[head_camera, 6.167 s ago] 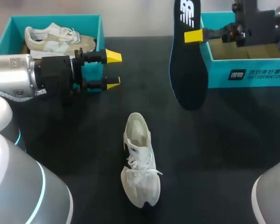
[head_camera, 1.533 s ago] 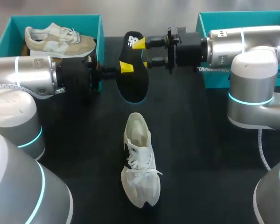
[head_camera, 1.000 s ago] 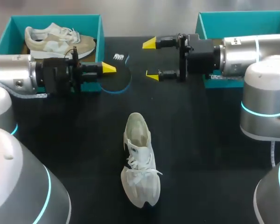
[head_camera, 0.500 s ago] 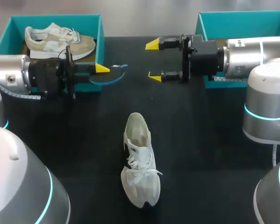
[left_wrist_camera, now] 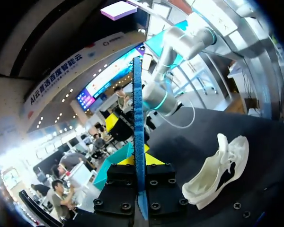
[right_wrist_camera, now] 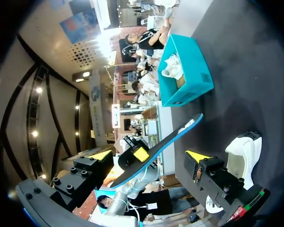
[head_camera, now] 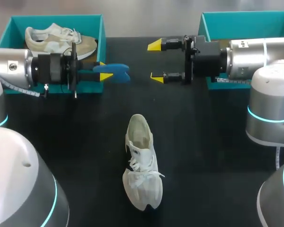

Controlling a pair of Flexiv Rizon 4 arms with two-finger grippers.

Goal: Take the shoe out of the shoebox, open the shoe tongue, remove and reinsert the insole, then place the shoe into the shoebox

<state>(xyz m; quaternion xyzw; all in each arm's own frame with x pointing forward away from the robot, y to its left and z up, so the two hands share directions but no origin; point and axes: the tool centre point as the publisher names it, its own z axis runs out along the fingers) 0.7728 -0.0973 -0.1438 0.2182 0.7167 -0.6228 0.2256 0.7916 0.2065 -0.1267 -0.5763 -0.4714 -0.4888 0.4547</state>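
Left end effector (head_camera: 104, 70) is pinched on the insole (head_camera: 117, 71), whose blue face shows from above. The insole stands steeply on end across the fingers in the air, just in front of the left teal shoebox (head_camera: 92, 21), where I see a beige-and-white shoe (head_camera: 57, 40) lying. My right end effector (head_camera: 155, 61) hangs with its fingers spread wide, facing the insole but apart from it, near the right shoebox (head_camera: 236, 16), while the white shoe (head_camera: 141, 163) lies on the black table (head_camera: 213, 156) between both arms, heel toward the boxes and laces loose.
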